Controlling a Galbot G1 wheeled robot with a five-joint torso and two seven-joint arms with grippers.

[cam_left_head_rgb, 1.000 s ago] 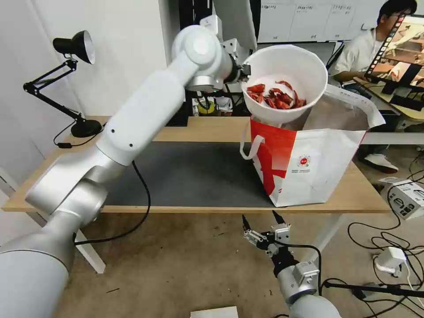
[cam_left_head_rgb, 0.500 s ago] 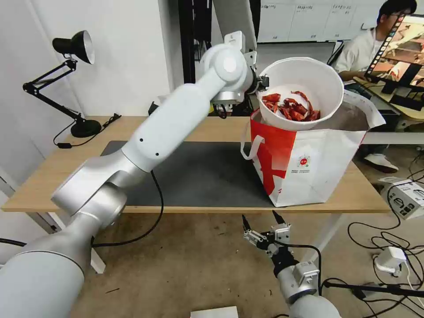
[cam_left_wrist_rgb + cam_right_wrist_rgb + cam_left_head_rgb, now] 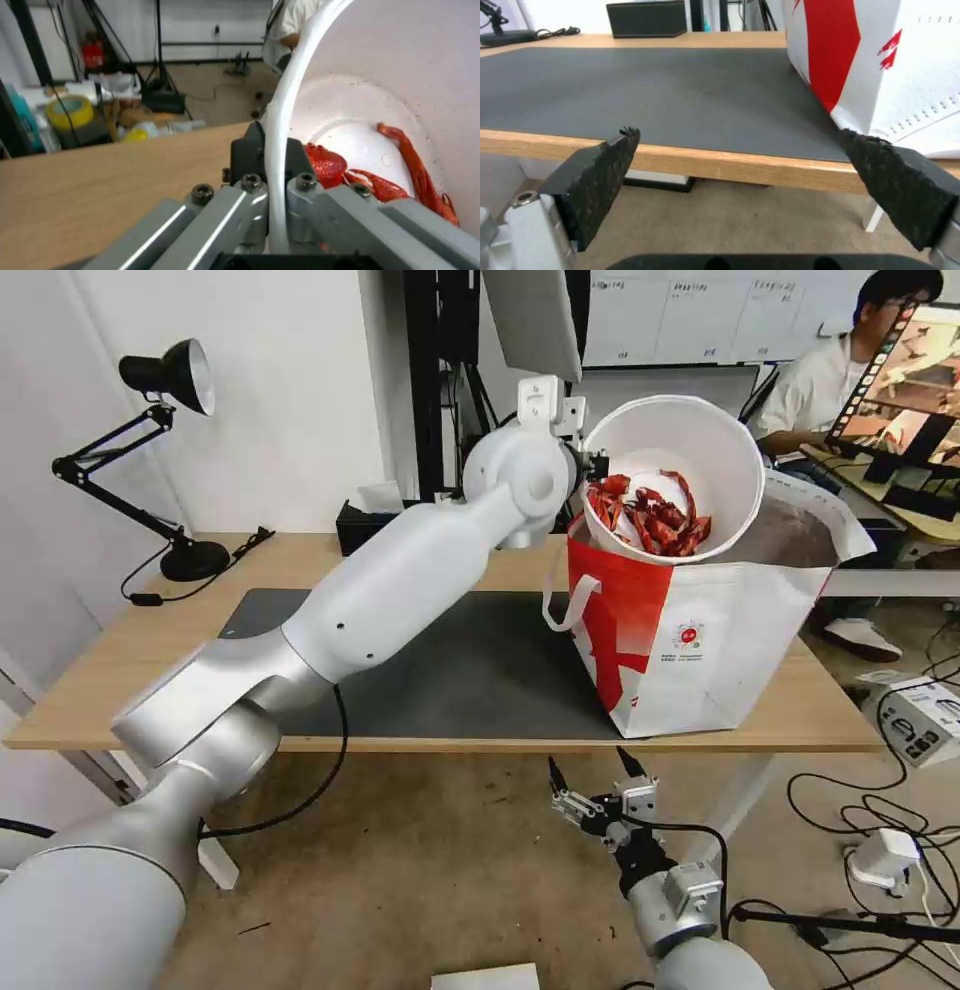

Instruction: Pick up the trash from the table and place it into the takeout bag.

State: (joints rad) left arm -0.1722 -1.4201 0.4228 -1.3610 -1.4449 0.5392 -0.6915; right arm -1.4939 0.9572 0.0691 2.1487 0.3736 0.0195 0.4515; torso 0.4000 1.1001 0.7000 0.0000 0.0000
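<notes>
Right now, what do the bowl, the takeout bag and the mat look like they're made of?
Bowl: looks like thin white plastic, smooth and slightly glossy, with a slim rolled rim where the left tool pinches it.
Takeout bag: seems a soft white and red fabric-like sheet, creased, with a dull silvery lining at the mouth.
Mat: dark grey, matte, flat; maybe rubber or felt.

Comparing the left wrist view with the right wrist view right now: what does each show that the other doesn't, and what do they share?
Left wrist: the left gripper clamped on the rim of the white bowl, red crayfish shells inside. Right wrist: the open right gripper below the table edge, the grey mat, the takeout bag, the black tissue box. Both: the light-wood table.
</notes>
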